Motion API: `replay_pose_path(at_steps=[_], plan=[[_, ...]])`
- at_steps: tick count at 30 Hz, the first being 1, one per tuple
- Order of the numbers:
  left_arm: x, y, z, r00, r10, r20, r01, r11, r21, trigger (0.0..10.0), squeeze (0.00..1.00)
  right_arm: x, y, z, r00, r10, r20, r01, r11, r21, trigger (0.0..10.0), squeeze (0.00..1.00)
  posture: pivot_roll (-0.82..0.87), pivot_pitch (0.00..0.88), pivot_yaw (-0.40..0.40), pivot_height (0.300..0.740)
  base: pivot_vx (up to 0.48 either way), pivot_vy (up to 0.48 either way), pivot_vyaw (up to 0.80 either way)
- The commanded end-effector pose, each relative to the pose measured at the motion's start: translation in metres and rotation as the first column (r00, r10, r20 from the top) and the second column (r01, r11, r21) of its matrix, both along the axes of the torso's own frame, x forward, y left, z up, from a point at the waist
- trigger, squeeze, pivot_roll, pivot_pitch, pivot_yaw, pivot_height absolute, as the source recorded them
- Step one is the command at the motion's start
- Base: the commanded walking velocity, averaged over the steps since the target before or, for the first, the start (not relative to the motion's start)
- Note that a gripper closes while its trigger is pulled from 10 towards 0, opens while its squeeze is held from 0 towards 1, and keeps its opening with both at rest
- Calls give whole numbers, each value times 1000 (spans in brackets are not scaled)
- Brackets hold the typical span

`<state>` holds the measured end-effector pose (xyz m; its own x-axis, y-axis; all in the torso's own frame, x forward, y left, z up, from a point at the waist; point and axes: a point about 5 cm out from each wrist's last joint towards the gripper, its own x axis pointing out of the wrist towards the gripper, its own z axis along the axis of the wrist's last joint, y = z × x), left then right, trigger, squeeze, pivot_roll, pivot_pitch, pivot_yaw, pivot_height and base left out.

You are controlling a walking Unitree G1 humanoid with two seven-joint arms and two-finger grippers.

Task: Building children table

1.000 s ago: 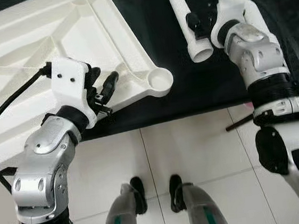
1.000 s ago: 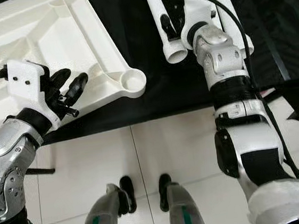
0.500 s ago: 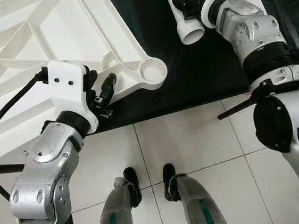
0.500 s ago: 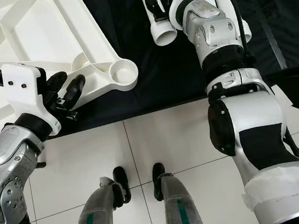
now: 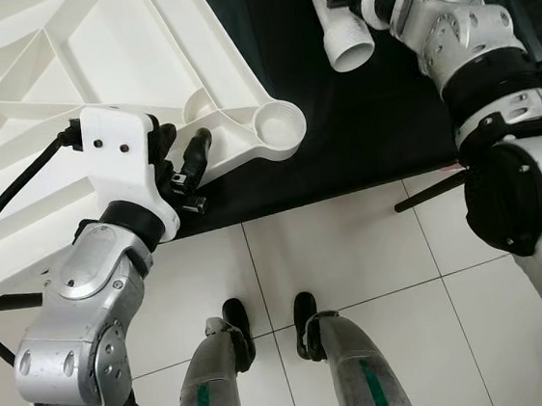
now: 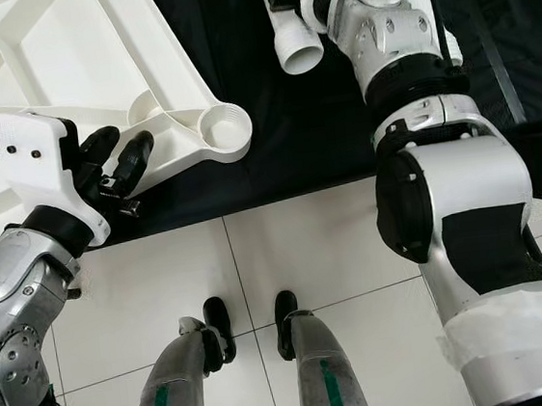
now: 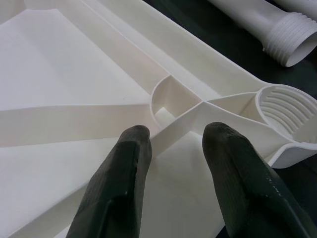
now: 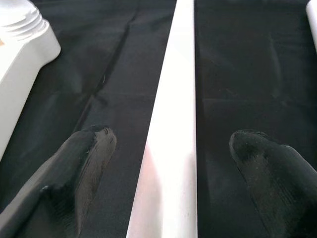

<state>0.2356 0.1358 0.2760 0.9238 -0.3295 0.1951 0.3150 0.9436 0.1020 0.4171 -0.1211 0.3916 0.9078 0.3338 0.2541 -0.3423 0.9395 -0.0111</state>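
large white ribbed plastic tabletop (image 5: 93,76) lies upside down, partly on the black cloth sheet (image 5: 378,114), partly over the white tiled floor (image 5: 354,252). its round threaded corner socket (image 5: 278,125) faces up at the near corner, on the cloth.

white plastic tube leg (image 5: 342,31) lies flat on the cloth, long axis running away from the robot, threaded open end pointing back toward the robot, well apart from the socket and off to its right.

right gripper (image 8: 171,144) is spread wide, one black finger either side of the leg, nothing clamped yet. left gripper (image 7: 176,144) is also parted, straddling a rib just beside the socket, not pinching it.

risks, as i judge them:
- round, smooth leg: an off-centre close likely rolls it out from between the fingers.
- gripped far from the threaded end, the leg may droop and meet the socket tilted, so threads could cross or jam.
- tabletop is not clamped; twisting the leg in could slide it on the cloth.
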Motion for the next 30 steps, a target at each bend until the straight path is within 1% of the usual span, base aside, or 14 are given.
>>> replay_pose_path(at_steps=[1, 2, 6, 8, 9, 14, 15, 20, 23, 25, 26, 28, 29, 30], plan=[[-1, -1, -9, 998, -5, -60, 5, 1000, -4, 10000, 0, 1, -4, -2, 999, -5, -33, 5, 1000, 17, 10000, 0, 31, 471, -80, 740, 0, 0, 0], [-1, -2, -9, 998, -3, -62, 3, 1000, -6, 10000, 0, 2, -3, -2, 999, -18, -40, 19, 1000, 3, 10000, 0, 30, 472, -83, 740, 0, 0, 0], [-1, -2, -9, 998, -2, -62, 2, 1000, -7, 10000, 0, 2, -1, -3, 999, -19, -49, 19, 1000, -2, 10000, 0, 30, 472, -83, 740, 0, 0, 0], [-1, -3, -9, 998, -1, -60, 0, 1000, -11, 10000, 0, 3, 5, -7, 996, -48, -78, 43, 997, -66, 10000, 0, 26, 476, -91, 740, 0, 0, 0], [-1, -3, -9, 998, -1, -60, 0, 1000, -11, 10000, 0, 3, 5, -7, 996, -48, -78, 43, 997, -66, 10000, 0, 26, 476, -91, 740, 0, 0, 0], [-2, -4, -8, 998, 6, -61, -7, 1000, -17, 10000, 0, 4, 14, -15, 993, -16, -116, 4, 995, -97, 10000, 0, 27, 478, -102, 740, 0, 0, 0], [-3, -4, -8, 998, 9, -61, -11, 1000, -20, 10000, 0, 5, 17, -19, 991, 5, -133, -16, 996, -86, 10000, 0, 28, 479, -106, 740, 0, 0, 0], [-4, -5, -9, 998, 16, -64, -18, 999, -27, 10000, 0, 5, 23, -26, 985, 32, -169, -44, 997, -69, 10000, 0, 29, 481, -117, 740, 0, 0, 0], [-5, -4, -9, 998, 21, -65, -23, 999, -30, 10000, 0, 6, 26, -29, 983, 31, -183, -46, 996, -77, 10000, 0, 31, 481, -122, 740, 0, 0, 0], [-5, -4, -9, 997, 29, -67, -31, 999, -34, 10000, 0, 6, 28, -33, 975, 33, -218, -47, 997, -58, 10000, 0, 31, 483, -126, 740, 0, 0, 0], [-5, -4, -9, 997, 29, -67, -31, 999, -34, 10000, 0, 6, 28, -33, 975, 33, -218, -47, 997, -58, 10000, 0, 31, 483, -126, 740, 0, 0, 0], [-5, -3, -9, 997, 34, -67, -37, 999, -37, 10000, 0, 7, 26, -43, 953, -10, -304, -4, 999, -48, 10000, 0, 30, 481, -130, 740, 0, 0, 0], [-5, -3, -9, 997, 34, -67, -37, 999, -37, 10000, 0, 7, 26, -43, 953, -10, -304, -4, 999, -48, 10000, 0, 30, 481, -130, 740, 0, 0, 0], [-6, -3, -9, 997, 36, -67, -38, 999, -39, 10000, 0, 8, 24, -46, 943, -31, -332, 15, 999, -50, 10000, 0, 30, 481, -130, 740, 0, 0, 0]])
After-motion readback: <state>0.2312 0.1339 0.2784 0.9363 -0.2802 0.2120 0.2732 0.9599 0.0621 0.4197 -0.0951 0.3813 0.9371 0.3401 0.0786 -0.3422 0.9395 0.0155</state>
